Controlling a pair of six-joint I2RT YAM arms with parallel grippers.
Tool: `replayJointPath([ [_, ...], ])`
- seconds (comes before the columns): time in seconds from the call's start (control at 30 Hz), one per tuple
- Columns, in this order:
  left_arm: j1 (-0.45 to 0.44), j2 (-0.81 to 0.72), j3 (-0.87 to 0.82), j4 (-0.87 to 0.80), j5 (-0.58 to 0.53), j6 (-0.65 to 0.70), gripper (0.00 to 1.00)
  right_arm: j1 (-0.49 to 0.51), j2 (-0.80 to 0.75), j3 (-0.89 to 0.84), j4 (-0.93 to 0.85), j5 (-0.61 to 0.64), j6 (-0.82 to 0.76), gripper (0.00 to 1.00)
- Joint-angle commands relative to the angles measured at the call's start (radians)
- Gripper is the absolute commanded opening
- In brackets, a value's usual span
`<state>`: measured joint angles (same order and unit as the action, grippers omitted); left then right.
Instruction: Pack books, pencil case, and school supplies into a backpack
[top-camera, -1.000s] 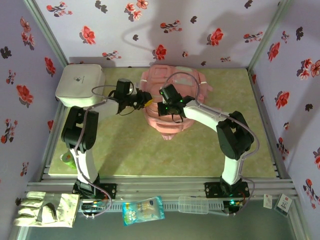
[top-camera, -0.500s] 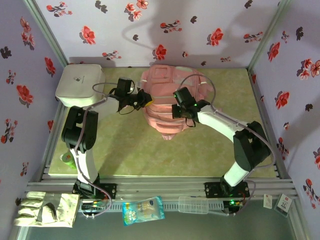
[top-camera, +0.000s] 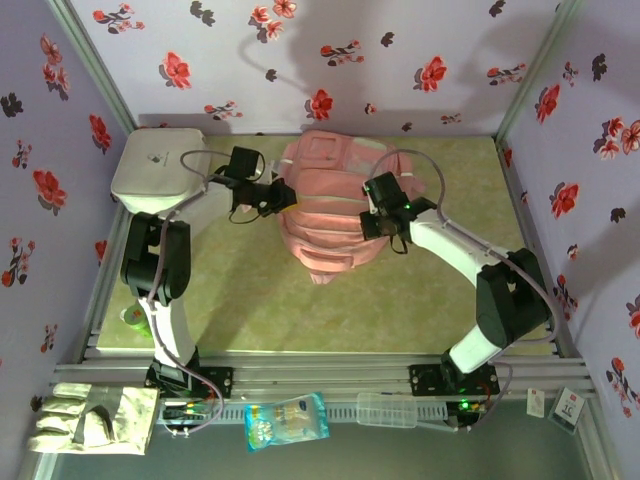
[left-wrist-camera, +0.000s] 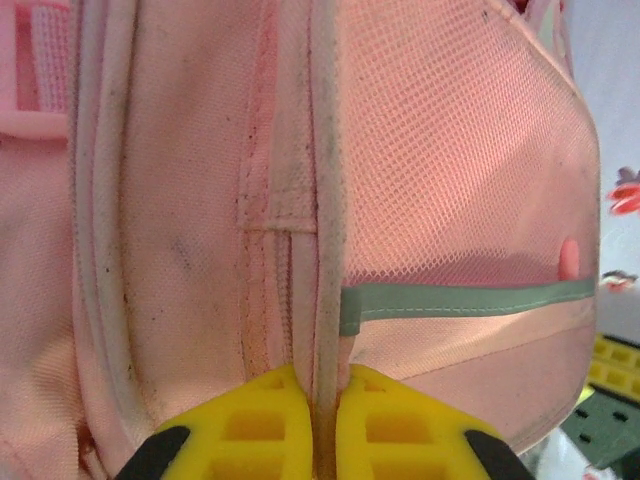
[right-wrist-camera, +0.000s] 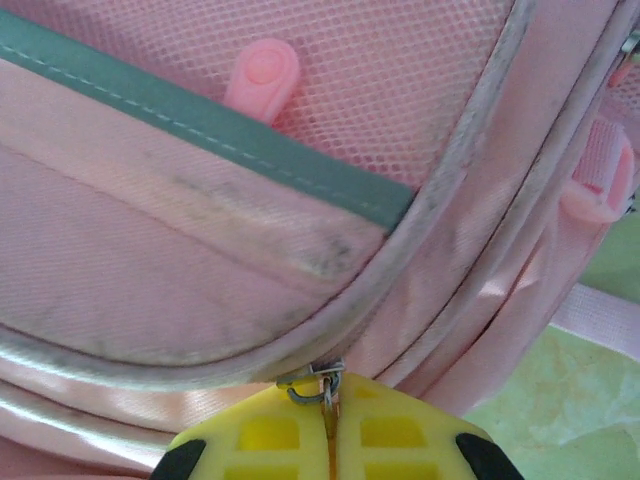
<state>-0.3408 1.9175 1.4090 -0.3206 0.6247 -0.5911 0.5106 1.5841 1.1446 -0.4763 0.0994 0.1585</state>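
We are gripping the backpack (top-camera: 335, 215), lying on the green mat (top-camera: 300, 310) with flowered walls (top-camera: 400, 60) behind and beside it, our left gripper (left-wrist-camera: 318, 420) clamped tight on its left piping (left-wrist-camera: 325, 250) and our right gripper (right-wrist-camera: 328, 430) pinching a zip pull (right-wrist-camera: 315, 385) on its right, a white box (top-camera: 158, 170) sitting left of it.

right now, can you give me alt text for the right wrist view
The right gripper is shut on a small metal zipper pull at the piped edge of the pink backpack. Above it sits a mesh pocket with a grey-green trim band and a pink rubber tab; the green table shows at lower right.
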Motion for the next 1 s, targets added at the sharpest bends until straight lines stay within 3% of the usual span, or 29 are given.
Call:
replayJointPath([
  [0.0,0.038,-0.022,0.047,-0.209,-0.086,0.198,0.0,-0.04,-0.007,0.038,-0.078,0.037,-0.077,0.0],
  [0.23,0.042,0.016,0.107,-0.314,-0.085,0.313,0.0,-0.1,0.036,0.089,-0.058,0.052,-0.105,0.0],
  [0.47,0.041,0.044,0.123,-0.367,-0.056,0.406,0.0,-0.171,0.125,0.199,-0.092,-0.061,-0.057,0.01],
  [0.67,0.027,0.064,0.135,-0.402,-0.054,0.452,0.0,-0.195,0.186,0.267,-0.115,-0.015,-0.02,0.02],
  [0.8,0.023,0.064,0.152,-0.412,-0.054,0.463,0.0,-0.195,0.17,0.269,-0.119,-0.018,-0.011,0.04],
  [0.97,0.013,0.063,0.189,-0.419,-0.041,0.485,0.0,-0.198,0.045,0.158,-0.079,-0.006,-0.012,0.0],
])
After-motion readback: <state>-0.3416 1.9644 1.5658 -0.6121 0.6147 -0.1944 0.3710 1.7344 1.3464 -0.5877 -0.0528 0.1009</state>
